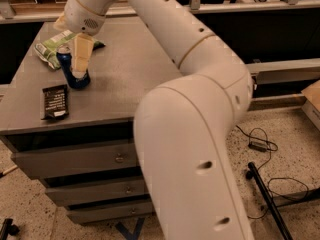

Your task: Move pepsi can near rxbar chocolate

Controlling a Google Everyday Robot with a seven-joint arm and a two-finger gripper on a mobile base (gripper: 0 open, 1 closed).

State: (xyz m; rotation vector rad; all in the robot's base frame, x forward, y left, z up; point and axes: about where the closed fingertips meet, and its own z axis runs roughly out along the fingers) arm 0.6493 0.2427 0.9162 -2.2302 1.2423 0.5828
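Note:
The pepsi can [67,64] is dark blue with a silver top. It stands upright on the grey cabinet top [125,69]. My gripper [75,70] comes down from above and is open around the can, with one cream finger [81,54] across the can's right side. The rxbar chocolate [55,101] is a flat black bar with a white patch. It lies near the front left edge, a short way in front and to the left of the can.
A green crinkled bag [50,48] lies just behind the can at the back left. My large white arm [190,134] hangs over the cabinet's right side. Drawers [75,159] are below. Cables [260,144] and a black stand lie on the floor at right.

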